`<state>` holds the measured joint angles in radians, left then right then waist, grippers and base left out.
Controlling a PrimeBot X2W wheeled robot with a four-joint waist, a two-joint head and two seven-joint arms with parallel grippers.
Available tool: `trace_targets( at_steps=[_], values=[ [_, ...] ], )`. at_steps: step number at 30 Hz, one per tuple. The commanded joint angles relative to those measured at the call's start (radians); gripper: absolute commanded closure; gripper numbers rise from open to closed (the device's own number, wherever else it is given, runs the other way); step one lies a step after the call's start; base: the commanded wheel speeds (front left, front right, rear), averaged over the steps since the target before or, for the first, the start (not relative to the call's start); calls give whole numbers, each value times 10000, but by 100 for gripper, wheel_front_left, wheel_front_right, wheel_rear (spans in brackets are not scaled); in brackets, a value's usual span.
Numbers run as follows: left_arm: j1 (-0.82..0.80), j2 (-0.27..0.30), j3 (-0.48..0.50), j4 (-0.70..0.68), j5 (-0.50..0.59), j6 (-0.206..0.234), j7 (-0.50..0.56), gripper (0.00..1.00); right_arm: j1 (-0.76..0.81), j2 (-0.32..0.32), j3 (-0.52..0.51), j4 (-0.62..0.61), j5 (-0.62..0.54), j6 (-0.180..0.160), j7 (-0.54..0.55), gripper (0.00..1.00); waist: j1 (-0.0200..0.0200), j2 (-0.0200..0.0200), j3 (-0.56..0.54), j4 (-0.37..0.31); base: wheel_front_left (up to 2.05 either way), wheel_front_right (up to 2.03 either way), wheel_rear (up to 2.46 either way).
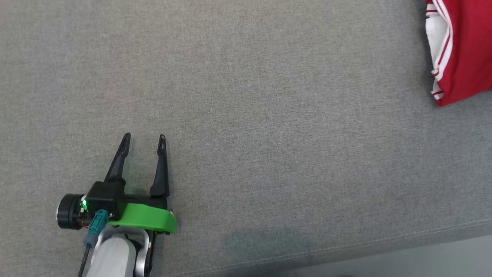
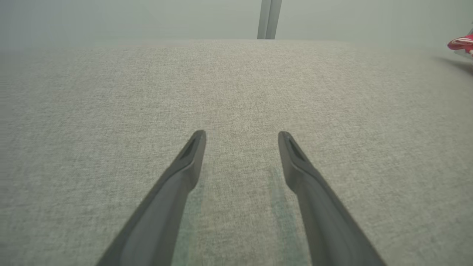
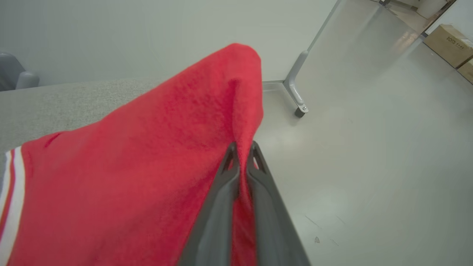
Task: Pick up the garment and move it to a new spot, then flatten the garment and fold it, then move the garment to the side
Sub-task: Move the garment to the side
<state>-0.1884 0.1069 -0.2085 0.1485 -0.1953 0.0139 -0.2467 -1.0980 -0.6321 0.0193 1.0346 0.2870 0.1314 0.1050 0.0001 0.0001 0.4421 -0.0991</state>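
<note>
Head view: the garment (image 1: 465,50), red with white striped trim, lies at the top right corner on a grey woven cushion surface (image 1: 269,115). No lettering shows on it. Well apart from the garment, far to its lower left, the left gripper (image 1: 144,136) sits over bare fabric with its two dark fingers spread and nothing between them. A stitched seam (image 1: 346,246) runs along the cushion's near edge, below the garment, with a strip of pale floor (image 1: 442,261) beyond it.

Left wrist view: the left gripper (image 2: 242,133) has its jaws wide apart just above the grey weave (image 2: 236,85). The garment (image 2: 462,42) is a small red scrap at the far right edge. To the garment's left, past the surface's far edge, a grey upright post (image 2: 269,18) stands against a pale wall.

Right wrist view: the right gripper (image 3: 243,146) is pressed together, pinching a fold of the garment (image 3: 147,166), which rises to a peak above the fingertips; white stripes show at its lower left. Behind the garment's left side is the grey surface (image 3: 74,99). To its right lies a smooth pale floor (image 3: 369,166), a metal frame leg (image 3: 295,81) on a caster, and, far to the upper right, a cardboard box (image 3: 449,44) whose dark print is too small to read.
</note>
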Motion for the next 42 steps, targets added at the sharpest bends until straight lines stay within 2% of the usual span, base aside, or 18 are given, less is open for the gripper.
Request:
trace_targets(
  at_steps=[1,4,9,10,11,12,13,19,23,26,34,42],
  values=[
    [-148,72,18,-62,63,43,26,0,-198,-75,-121,140,-201,-16,-148,100,-1,-1,584,314,0,0,0],
    [-205,215,1,-243,97,50,79,0,-591,82,-579,710,-1072,-16,-598,100,-1,-1,950,364,0,0,0],
    [-270,342,43,-520,150,171,175,0,-844,-129,-1235,1256,-2576,-17,-992,100,-1,-1,1240,461,0,0,0],
    [-268,387,56,-567,164,188,207,0,-873,-184,-1480,1309,-2897,-17,-1094,91,-1,-1,1266,475,0,0,0],
    [-259,419,65,-608,166,209,221,0,-903,-297,-1790,1315,-3182,-17,-1241,77,-1,-1,1292,490,0,0,0],
    [-242,445,70,-630,166,226,247,0,-887,-352,-2128,1306,-3551,-17,-1357,54,-1,-1,1306,500,0,0,0],
    [-221,474,74,-652,162,227,264,0,-837,-319,-2441,1272,-3901,-17,-1409,0,-1,-1,1311,505,0,0,0],
    [-160,566,72,-793,129,282,350,0,-449,456,-4282,449,-5671,-17,-1764,0,-1,-1,1272,353,0,0,0],
    [-164,586,32,-826,118,328,402,0,-316,1257,-4951,-145,-6513,-17,-2082,0,-1,-1,1195,214,0,0,0],
    [-156,586,6,-835,91,336,397,0,-265,1600,-5216,-393,-6910,-17,-2255,0,-1,-1,1081,127,0,0,0],
    [-225,550,121,-860,-91,372,209,0,-345,2324,-4981,-309,-7185,-17,-2912,0,-1,-1,509,-7,0,0,0],
    [-365,440,399,-662,-296,489,-77,0,-156,3096,-3291,-1,-6133,-17,-3670,0,-1,-1,-712,-125,0,0,0]
  ],
)
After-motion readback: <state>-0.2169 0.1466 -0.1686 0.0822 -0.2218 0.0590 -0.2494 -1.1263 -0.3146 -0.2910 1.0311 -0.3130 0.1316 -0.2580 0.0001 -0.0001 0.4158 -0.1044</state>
